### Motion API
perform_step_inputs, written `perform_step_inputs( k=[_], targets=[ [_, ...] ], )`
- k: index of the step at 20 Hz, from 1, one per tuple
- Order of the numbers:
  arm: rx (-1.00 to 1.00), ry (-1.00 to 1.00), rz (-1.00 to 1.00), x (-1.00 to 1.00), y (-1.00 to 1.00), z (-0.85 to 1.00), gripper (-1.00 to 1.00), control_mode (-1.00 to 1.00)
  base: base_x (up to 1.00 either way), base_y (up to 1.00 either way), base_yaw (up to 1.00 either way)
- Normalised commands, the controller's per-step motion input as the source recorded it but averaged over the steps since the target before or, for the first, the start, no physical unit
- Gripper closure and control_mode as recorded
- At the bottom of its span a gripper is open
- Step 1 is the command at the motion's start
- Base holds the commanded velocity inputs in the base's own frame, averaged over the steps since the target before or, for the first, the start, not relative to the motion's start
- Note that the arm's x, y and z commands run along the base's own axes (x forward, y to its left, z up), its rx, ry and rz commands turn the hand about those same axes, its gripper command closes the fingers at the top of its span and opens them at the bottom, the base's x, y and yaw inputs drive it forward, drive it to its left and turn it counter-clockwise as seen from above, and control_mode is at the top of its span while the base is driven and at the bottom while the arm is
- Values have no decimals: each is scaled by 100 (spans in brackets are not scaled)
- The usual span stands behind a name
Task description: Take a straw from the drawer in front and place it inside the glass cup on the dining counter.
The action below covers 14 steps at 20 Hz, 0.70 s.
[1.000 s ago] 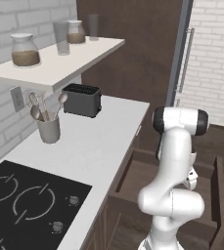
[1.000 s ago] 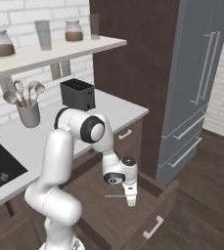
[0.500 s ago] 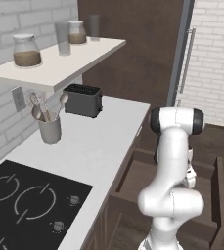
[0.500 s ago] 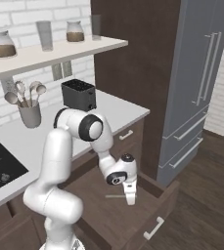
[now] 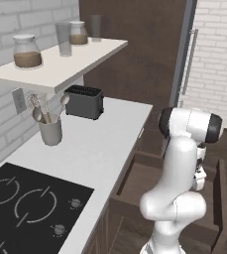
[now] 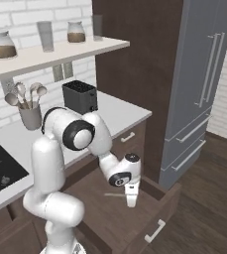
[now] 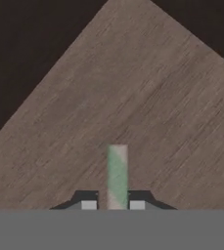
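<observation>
Straw time, it looks like. From the left base camera, the white arm bends down at about 4 o'clock into the open drawer (image 5: 219, 188), which sticks out from under the white worktop (image 5: 97, 144). The arm hides the hand here. A black toaster (image 5: 84, 101) sits at 11 o'clock from the arm, and a grey cup of spoons (image 5: 49, 130) stands at 9 o'clock. Jars rest on the shelf (image 5: 60, 67) up at 10 o'clock. I think the drawer is pulled out so the arm can reach inside.

From the right base camera, the gripper (image 6: 132, 202) points straight down at the drawer floor, near 6 o'clock. The straw (image 6: 116, 194) lies flat, a thin pale line running toward 9 o'clock from the fingers. It lies flat, so I guess coming from above is easiest.

From the hand camera, the straw runs up toward 12 o'clock from between the two dark fingertips (image 7: 88, 201). The fingers squeeze in close on each side, so the gripper seems to be holding it.

I cannot see any words or labels anywhere.
</observation>
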Motion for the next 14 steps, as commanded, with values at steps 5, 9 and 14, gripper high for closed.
perform_step_inputs(
  k=[5, 9, 14],
  targets=[
    [0, -24, -3, -85, 5, 100, 100, -100, 0, 0, 0],
    [0, -8, -3, -19, 13, 100, 100, -100, 0, 0, 0],
    [0, 0, -3, 24, 8, 100, 100, -100, 0, 0, 0]
  ],
)
